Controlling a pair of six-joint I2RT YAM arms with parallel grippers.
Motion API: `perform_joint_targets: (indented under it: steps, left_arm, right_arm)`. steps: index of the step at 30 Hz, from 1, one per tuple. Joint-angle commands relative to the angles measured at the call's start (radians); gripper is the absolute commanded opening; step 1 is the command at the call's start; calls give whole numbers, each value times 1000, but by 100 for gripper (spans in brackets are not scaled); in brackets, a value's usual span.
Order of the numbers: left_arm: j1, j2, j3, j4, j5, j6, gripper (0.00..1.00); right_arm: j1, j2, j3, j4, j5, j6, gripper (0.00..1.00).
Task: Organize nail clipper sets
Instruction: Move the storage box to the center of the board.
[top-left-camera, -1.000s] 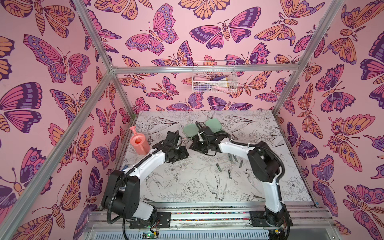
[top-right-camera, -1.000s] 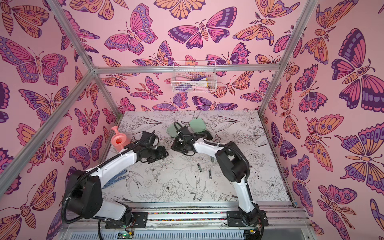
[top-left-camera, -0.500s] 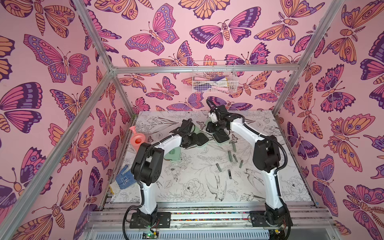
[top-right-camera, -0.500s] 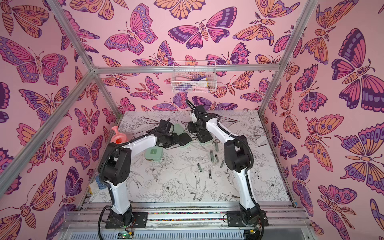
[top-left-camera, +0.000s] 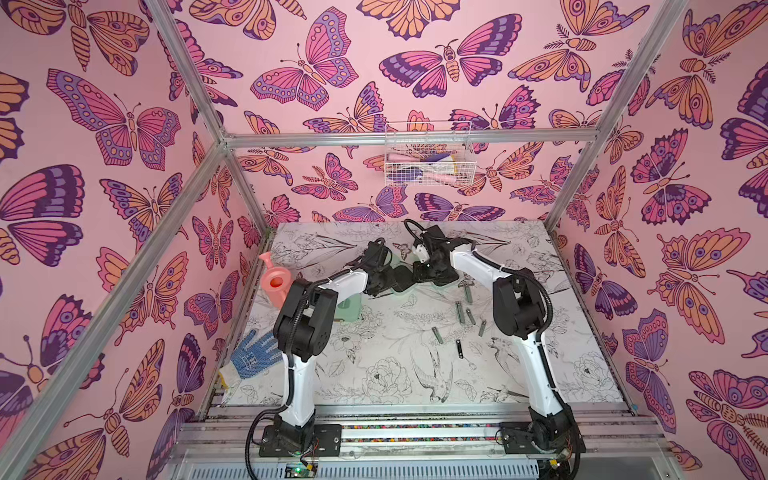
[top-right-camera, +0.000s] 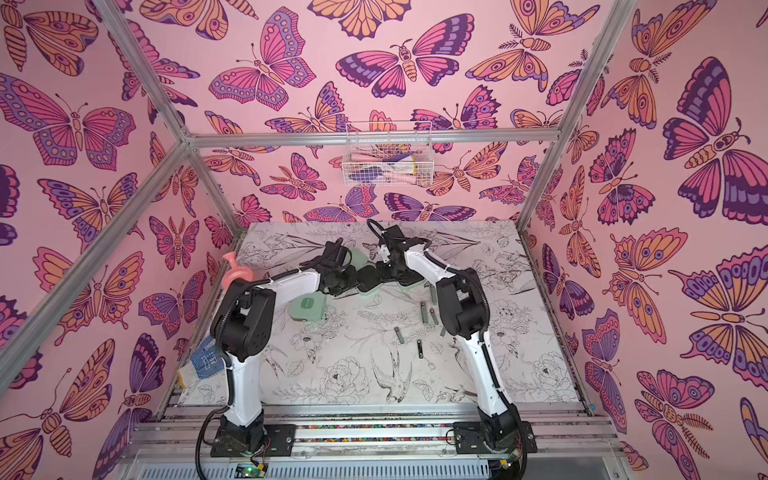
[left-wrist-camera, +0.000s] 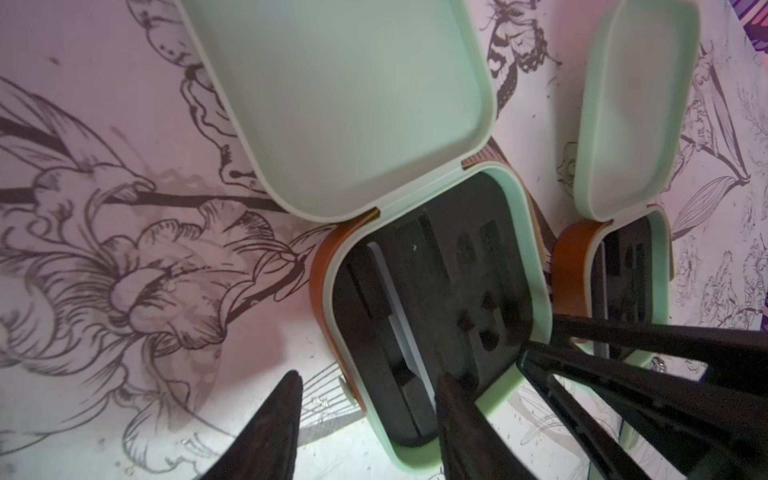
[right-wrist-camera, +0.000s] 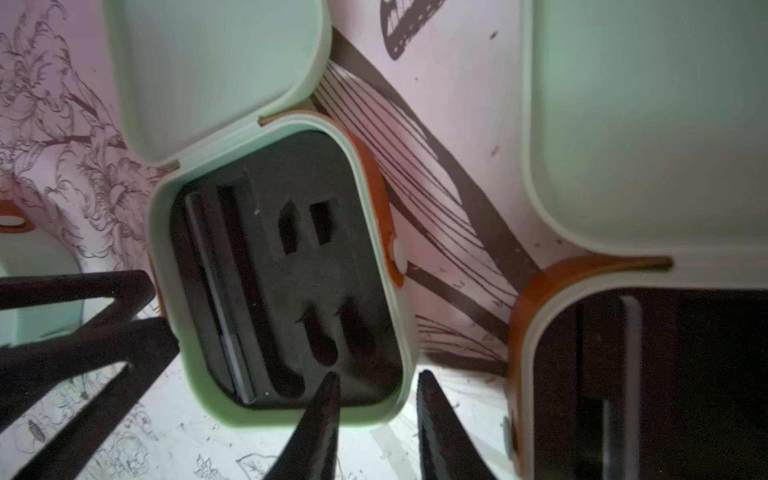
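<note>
An open mint-green case (left-wrist-camera: 432, 299) (right-wrist-camera: 282, 270) with black foam lies at the back middle, a grey metal tool (left-wrist-camera: 399, 316) in one slot. My left gripper (left-wrist-camera: 370, 390) (top-left-camera: 388, 277) is open, one finger outside the case wall and one over the foam. My right gripper (right-wrist-camera: 378, 390) (top-left-camera: 419, 274) is open astride the opposite corner of the same case. A second open case (right-wrist-camera: 623, 374) (top-left-camera: 441, 285) lies just to the right. A closed case (top-left-camera: 349, 309) (top-right-camera: 305, 309) sits by the left arm. Several loose metal tools (top-left-camera: 459, 311) (top-right-camera: 423, 311) lie on the mat.
A pink watering can (top-left-camera: 276, 282) stands at the left edge of the mat, and a blue glove (top-left-camera: 253, 359) lies nearer the front left. A wire basket (top-left-camera: 428, 162) hangs on the back wall. The enclosure's pink walls close in the mat on three sides.
Both grippers have come together at the open case in the back middle. The right gripper has dropped down, and its jaws have narrowed.
</note>
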Motion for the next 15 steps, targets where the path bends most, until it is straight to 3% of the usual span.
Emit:
perform_joint_targets:
  steps: [1, 9, 15]
  left_arm:
    - [7, 32, 20, 36, -17, -14, 54]
    - [18, 82, 10, 121, 8, -15, 54]
    - [22, 74, -30, 121, 46, -23, 54]
  right_arm:
    - [3, 57, 51, 17, 2, 12, 32]
    - [4, 123, 112, 38, -1, 71, 30]
    - [18, 109, 78, 6, 5, 81, 21]
